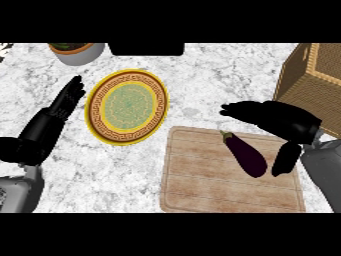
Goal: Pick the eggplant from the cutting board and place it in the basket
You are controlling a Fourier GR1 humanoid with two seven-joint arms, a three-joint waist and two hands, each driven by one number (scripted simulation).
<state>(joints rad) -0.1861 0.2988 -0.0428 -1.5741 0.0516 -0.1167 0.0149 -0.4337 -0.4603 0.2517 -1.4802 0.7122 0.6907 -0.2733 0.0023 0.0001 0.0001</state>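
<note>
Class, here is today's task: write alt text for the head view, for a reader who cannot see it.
The robot's right hand is spread open over an eggplant lying on a wooden cutting board. A wicker basket stands behind the board to the right, and a patterned plate lies to the left, beside the open, resting left hand.

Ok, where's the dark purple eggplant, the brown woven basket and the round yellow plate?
Dark purple eggplant (247, 156): head view, middle of its body.
Brown woven basket (304, 87): head view, its woven outer wall.
Round yellow plate (127, 106): head view, its green centre.
</note>
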